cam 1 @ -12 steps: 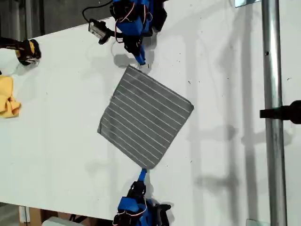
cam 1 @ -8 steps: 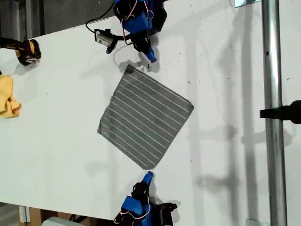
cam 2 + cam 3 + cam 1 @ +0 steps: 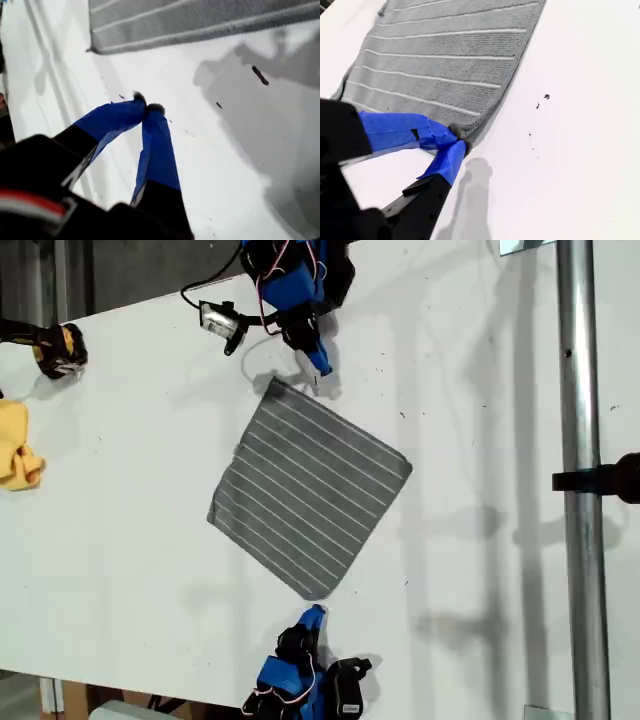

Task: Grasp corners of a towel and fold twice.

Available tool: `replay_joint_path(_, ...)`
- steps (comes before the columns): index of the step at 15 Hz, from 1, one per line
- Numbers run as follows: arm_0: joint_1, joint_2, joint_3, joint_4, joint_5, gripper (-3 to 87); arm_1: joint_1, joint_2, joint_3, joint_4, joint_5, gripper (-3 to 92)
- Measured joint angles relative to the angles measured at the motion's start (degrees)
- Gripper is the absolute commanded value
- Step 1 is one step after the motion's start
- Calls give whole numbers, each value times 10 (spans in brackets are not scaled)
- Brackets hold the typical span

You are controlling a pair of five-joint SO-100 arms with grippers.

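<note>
The grey white-striped towel (image 3: pixel 310 490) lies flat on the white table, turned like a diamond. My first gripper (image 3: pixel 320 368) is at the top of the exterior view. It is shut and empty (image 3: pixel 147 107), above bare table a short way to the exterior view's right of the towel's upper corner (image 3: pixel 277 386); the towel's right corner shows ahead of the fingers (image 3: pixel 92 49). My second gripper (image 3: pixel 314 613), at the bottom of the exterior view, is shut (image 3: pixel 459 137). Its tips sit right at the towel's lower corner (image 3: pixel 470 127), and the exterior view shows a thin gap.
A yellow cloth (image 3: pixel 15 455) and a black-and-yellow object (image 3: pixel 55 348) sit at the exterior view's left edge. A metal pole (image 3: pixel 580 490) with a black clamp (image 3: pixel 610 478) runs down the exterior view's right side. Small dark specks (image 3: pixel 546 96) dot the table.
My first gripper swung from beside the upper corner toward the exterior view's right and its wrist turned. My second gripper drew back off the lower corner. The towel stayed flat.
</note>
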Motion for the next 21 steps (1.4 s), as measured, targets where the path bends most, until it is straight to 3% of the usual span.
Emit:
replay_joint_path(3,3,0,0,0,-4,-12,3,-91,-123,-17,-16,-2)
replay_joint_path(6,3,0,0,0,-4,-12,-13,-278,-227,-106,-50,-2)
replay_joint_path(9,3,0,0,0,-4,-12,-43,-430,-323,-143,-69,-2)
replay_joint_path(17,2,0,0,0,-4,-12,-121,-927,-758,-105,-144,-2)
replay_joint_path(21,2,0,0,0,-8,-12,-147,-1037,-827,-105,-144,-2)
